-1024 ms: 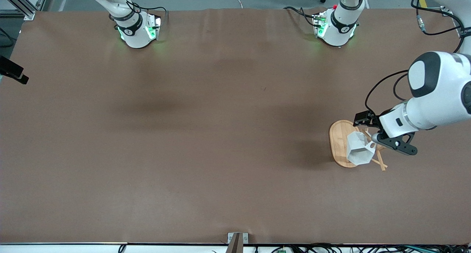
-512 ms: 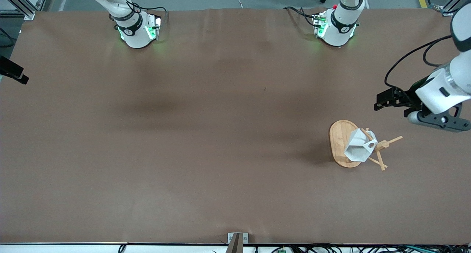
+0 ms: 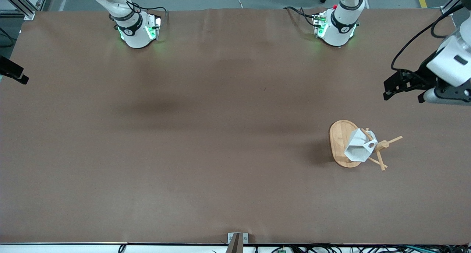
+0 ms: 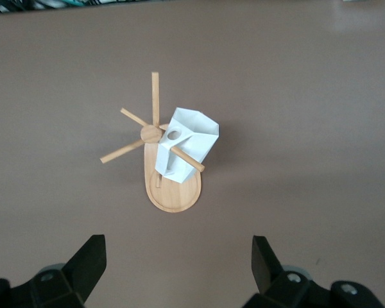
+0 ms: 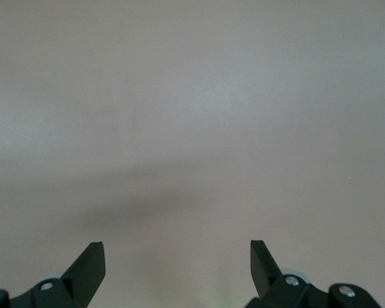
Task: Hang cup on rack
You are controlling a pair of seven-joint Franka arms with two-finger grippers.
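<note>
The white faceted cup (image 3: 358, 148) hangs by the hole in its handle on a peg of the bamboo rack (image 3: 338, 140), which stands toward the left arm's end of the table. In the left wrist view the cup (image 4: 187, 142) tilts on a peg over the rack's oval base (image 4: 173, 196). My left gripper (image 3: 424, 97) is open and empty, up in the air over bare table, apart from the rack; its fingers (image 4: 93, 256) stand wide apart. My right gripper (image 5: 178, 263) is open and empty over bare table and just shows at the left edge of the front view.
The brown table (image 3: 206, 135) spreads around the rack. The two arm bases (image 3: 136, 28) stand along the table's edge farthest from the front camera. A small metal bracket (image 3: 237, 239) sits at the nearest edge.
My left gripper let go of the cup's handle and moved up and away from the rack, toward the table's end. The cup settled on the peg. The right arm has not moved.
</note>
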